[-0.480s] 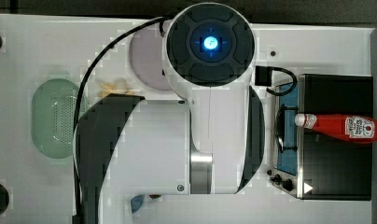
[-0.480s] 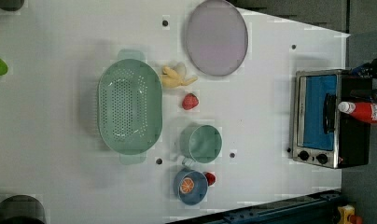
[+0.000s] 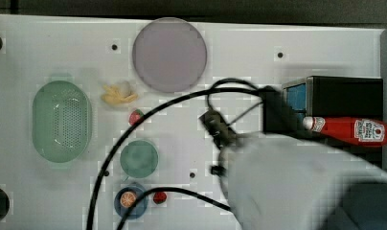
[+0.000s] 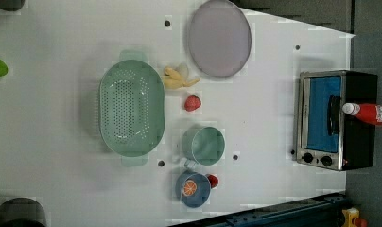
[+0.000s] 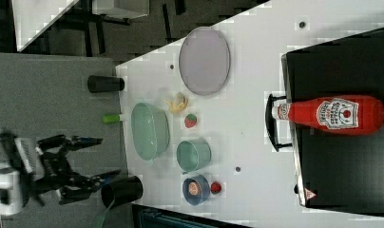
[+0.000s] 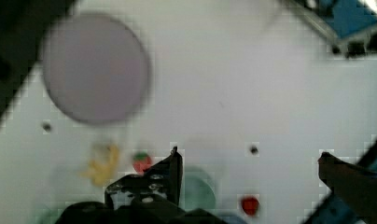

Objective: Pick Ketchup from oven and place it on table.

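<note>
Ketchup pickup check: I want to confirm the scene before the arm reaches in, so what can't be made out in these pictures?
- Ketchup label text: too small to read in the top view.
- Oven front and knobs: covered by the arm in the top view.
- Oven in the wrist view: cut off by the picture's edge.
- Oven interior: blue glass hides it in the left view.
- Table near the oven: the blurred arm covers it in the top view.

The white table (image 4: 274, 118) carries the oven (image 4: 338, 120), plate (image 4: 219, 38), colander (image 4: 131, 114) and cup (image 4: 205, 145).
</note>
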